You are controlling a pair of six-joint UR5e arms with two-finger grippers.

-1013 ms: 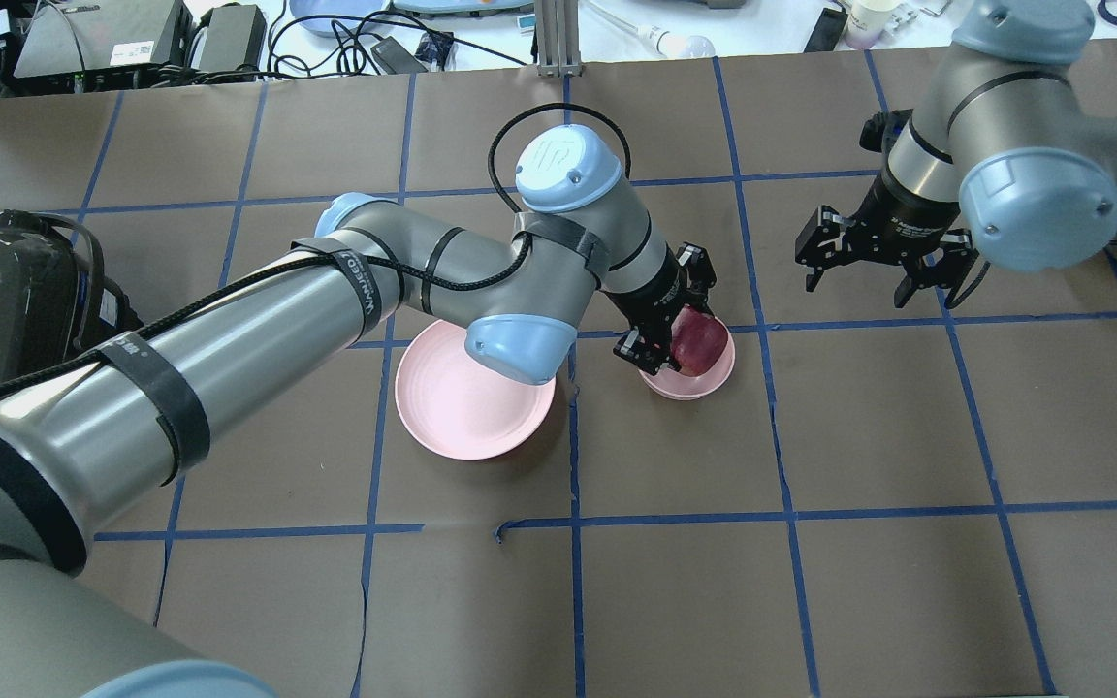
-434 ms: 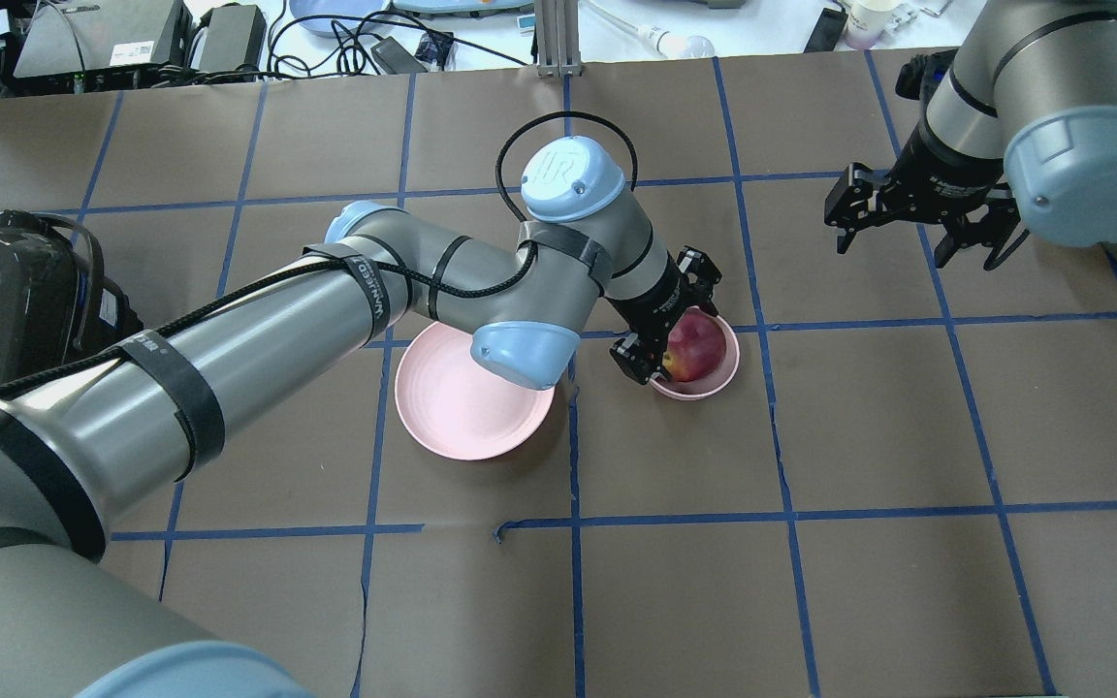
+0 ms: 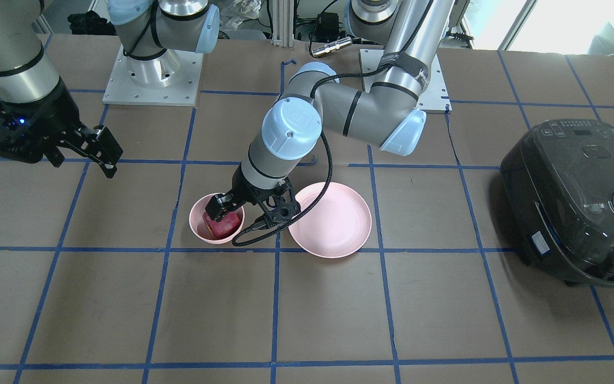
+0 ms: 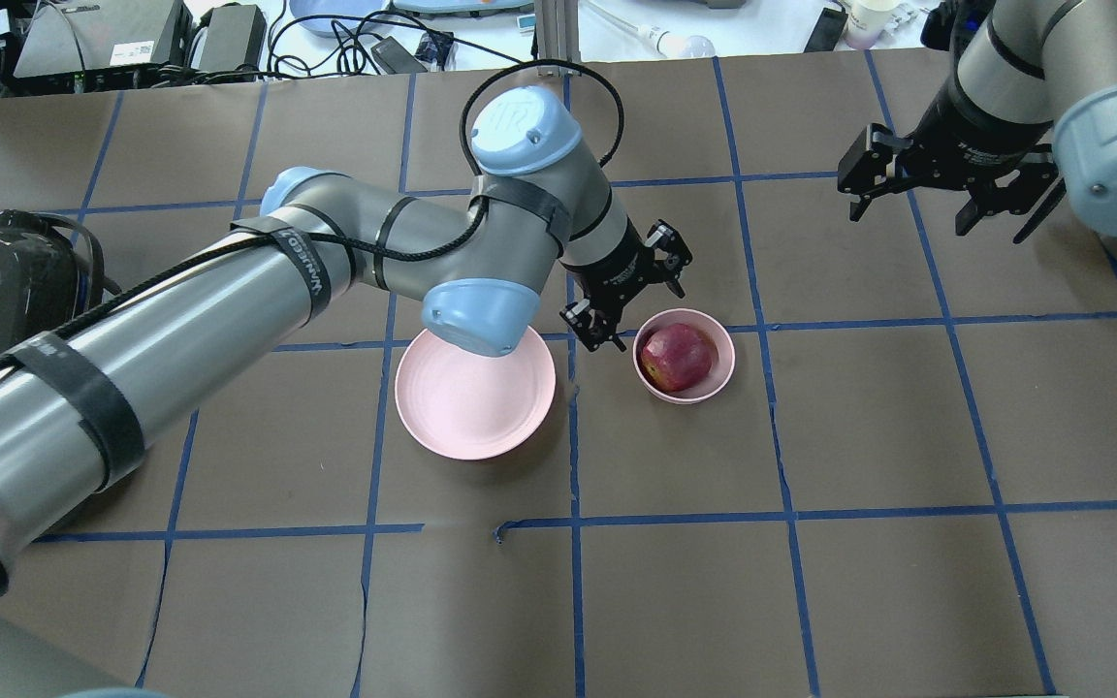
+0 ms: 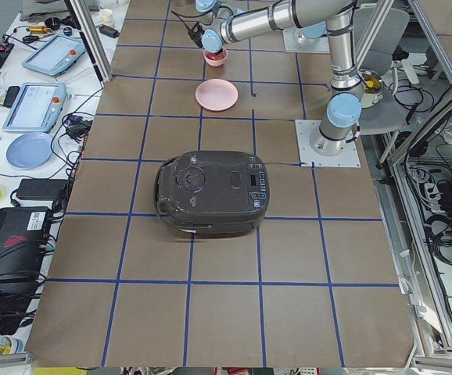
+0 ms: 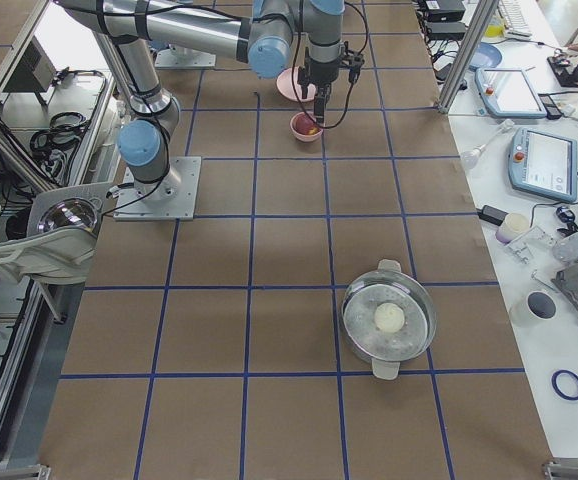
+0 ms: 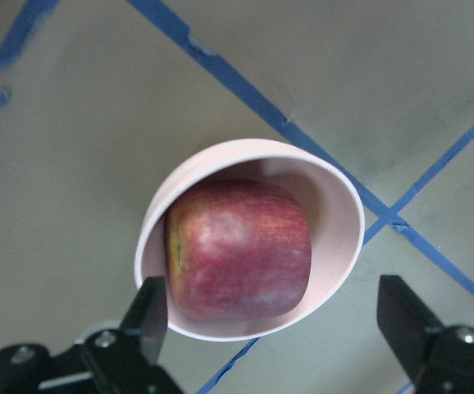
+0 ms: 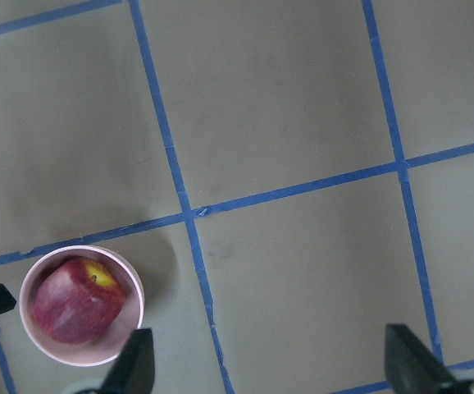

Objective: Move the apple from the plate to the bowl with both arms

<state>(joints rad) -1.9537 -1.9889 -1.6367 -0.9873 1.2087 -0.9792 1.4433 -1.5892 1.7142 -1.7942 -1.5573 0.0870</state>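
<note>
Overhead looks down from behind my shoulders; front camera faces me from the far edge; side cameras sit high at both ends. Wrist cameras (left nearer) share the bowl [image 7: 334, 240].

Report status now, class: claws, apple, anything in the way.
Left claw open, above small deep pink bowl. Right claw open, far aside. Dark red apple sits in bowl; wide pink plate bare. Nothing blocking.

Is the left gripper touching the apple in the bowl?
Apart. The overhead view shows the open left gripper off to the side of the bowl, with the bowl's pink wall lying between it and the apple.
</note>
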